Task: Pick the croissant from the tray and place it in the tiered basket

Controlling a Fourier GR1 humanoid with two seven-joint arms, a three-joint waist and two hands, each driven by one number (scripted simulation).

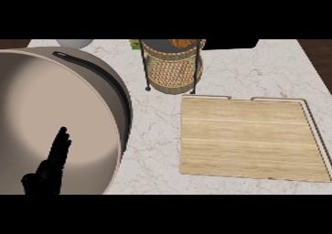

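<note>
Though cut off by the edge, croissant in tiered basket; left hand, fingers straight.

Soft, even light across marble counter. Big beige bowl at counter's left edge: pale in the middle, shading darker toward its left side and right inner wall. No clear shadow at foot of tiered basket, far edge. Flat light on wooden tray. My left hand shows as a black silhouette.

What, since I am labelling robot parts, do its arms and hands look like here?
Only the left hand shows: black all over, with slim, narrow fingers and a short thumb. No grey forearm, cable or marking is visible. The right hand is out of view.
</note>
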